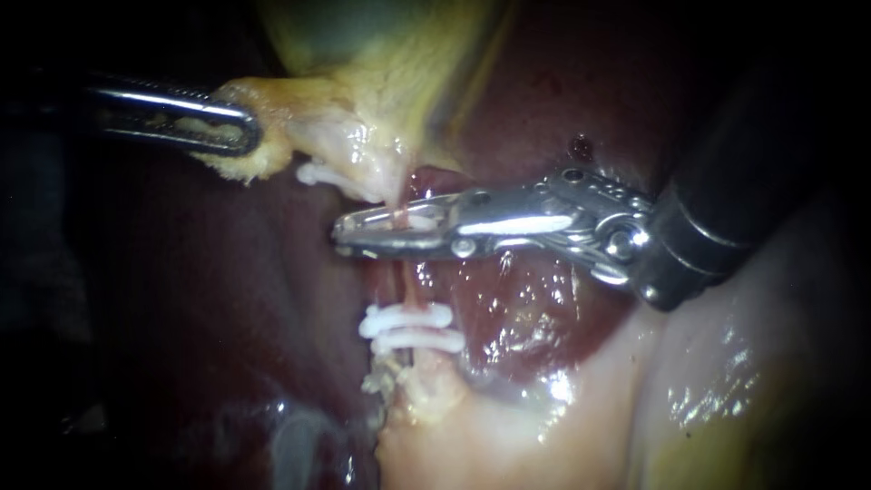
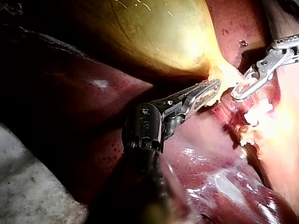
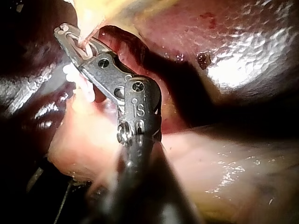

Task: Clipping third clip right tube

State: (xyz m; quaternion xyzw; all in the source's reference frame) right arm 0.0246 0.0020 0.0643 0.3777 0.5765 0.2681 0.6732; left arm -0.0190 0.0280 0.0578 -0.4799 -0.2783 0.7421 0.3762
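My right instrument (image 1: 345, 232) reaches in from the right and lies across a thin pink tube (image 1: 409, 292). Its jaws are shut on the tube, with a bit of white clip showing between them. In the right wrist view the same jaws (image 3: 63, 33) enclose the strand where it comes down from the yellow tissue. Two white clips (image 1: 410, 328) sit side by side on the tube below the jaws. Another white clip (image 1: 319, 173) lies above, near the gallbladder's neck. My left instrument (image 1: 243, 136) is shut on yellowish gallbladder tissue (image 1: 272, 113) and holds it to the left; the left wrist view shows those jaws (image 2: 211, 90) too.
The yellow gallbladder (image 1: 381, 54) hangs above, over the dark red liver (image 1: 227, 299). Wet pale tissue (image 1: 562, 408) fills the lower right. In the left wrist view my right instrument (image 2: 239, 96) is just beyond my left one.
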